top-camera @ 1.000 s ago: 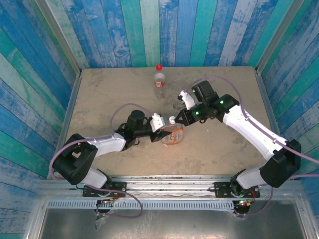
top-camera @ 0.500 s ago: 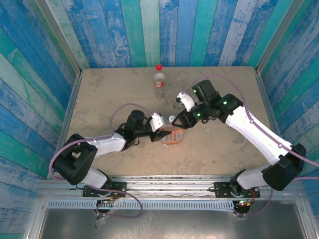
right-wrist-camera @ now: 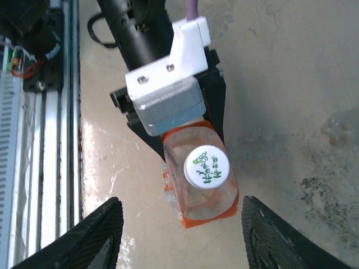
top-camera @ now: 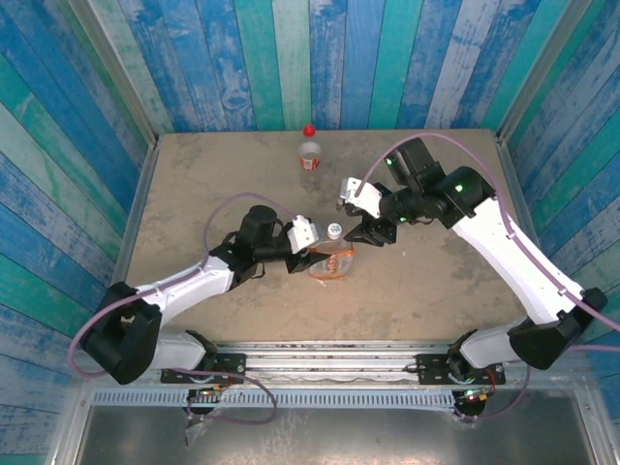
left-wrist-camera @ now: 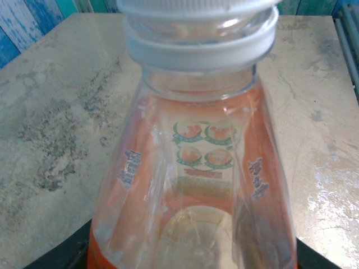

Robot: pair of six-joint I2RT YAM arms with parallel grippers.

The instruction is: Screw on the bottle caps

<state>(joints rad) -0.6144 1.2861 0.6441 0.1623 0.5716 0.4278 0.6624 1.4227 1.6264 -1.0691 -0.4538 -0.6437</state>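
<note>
The wider orange-labelled bottle [top-camera: 333,262] is held up over mid-table with its white cap [top-camera: 334,231] on the neck. My left gripper [top-camera: 316,255] is shut on its body from the left; in the left wrist view the bottle [left-wrist-camera: 193,168] and the cap [left-wrist-camera: 196,8] loom close, with the gripper [left-wrist-camera: 193,264] at the bottom edge. My right gripper [top-camera: 371,233] hangs open just right of the cap. From the right wrist, I look down on the cap [right-wrist-camera: 206,166], with the right gripper [right-wrist-camera: 190,244] standing apart from it. The slim bottle [top-camera: 309,153] with a red cap [top-camera: 309,130] stands at the back.
Blue and green plank walls close the table [top-camera: 213,184] in on three sides. A metal rail [right-wrist-camera: 45,140] runs along the near edge. Both arms meet at mid-table, their cables looping above them.
My right gripper has opened off the white cap and risen. The left arm has shifted its elbow and still holds the orange bottle.
</note>
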